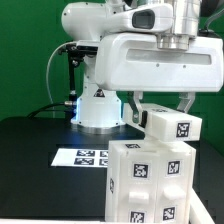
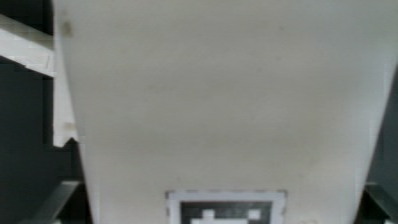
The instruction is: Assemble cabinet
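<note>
Gripper (image 1: 163, 103) of mine hangs over the table (image 1: 30, 150), its fingers down either side of a small white tagged block (image 1: 172, 128); I seem clamped on it, though the contact itself is hard to see. That block is just above the cabinet (image 1: 150, 180), at the exterior view's lower right. Beside the cabinet, toward that view's left, lies the marker board (image 1: 82, 157). My wrist view is filled by a white face (image 2: 214, 100) with a tag (image 2: 226, 207).
</note>
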You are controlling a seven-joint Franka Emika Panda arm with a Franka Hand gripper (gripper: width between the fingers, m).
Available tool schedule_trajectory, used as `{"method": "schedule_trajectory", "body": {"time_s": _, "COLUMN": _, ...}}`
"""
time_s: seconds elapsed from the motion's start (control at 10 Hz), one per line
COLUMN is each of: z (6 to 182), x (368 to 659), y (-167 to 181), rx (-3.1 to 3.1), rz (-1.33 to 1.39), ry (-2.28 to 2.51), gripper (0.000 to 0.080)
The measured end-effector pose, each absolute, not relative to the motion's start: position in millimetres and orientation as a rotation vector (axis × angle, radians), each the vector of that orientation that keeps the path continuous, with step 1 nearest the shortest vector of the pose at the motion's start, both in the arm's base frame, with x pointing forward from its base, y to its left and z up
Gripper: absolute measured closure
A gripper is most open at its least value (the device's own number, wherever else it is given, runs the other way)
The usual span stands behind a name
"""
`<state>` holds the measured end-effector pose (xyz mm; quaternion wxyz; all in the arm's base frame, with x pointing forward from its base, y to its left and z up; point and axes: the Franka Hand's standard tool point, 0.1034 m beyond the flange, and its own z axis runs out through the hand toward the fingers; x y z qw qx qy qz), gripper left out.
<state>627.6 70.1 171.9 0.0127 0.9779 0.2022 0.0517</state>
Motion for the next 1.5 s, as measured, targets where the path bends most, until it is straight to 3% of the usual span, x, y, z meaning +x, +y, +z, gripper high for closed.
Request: {"method": "schedule_trajectory", "body": {"time_s": 1.5, "z": 159.8, "x": 623.1, "y": 63.2, "rx": 3.038, "rz": 0.242, "ry": 0.614, "gripper": 0.0244}}
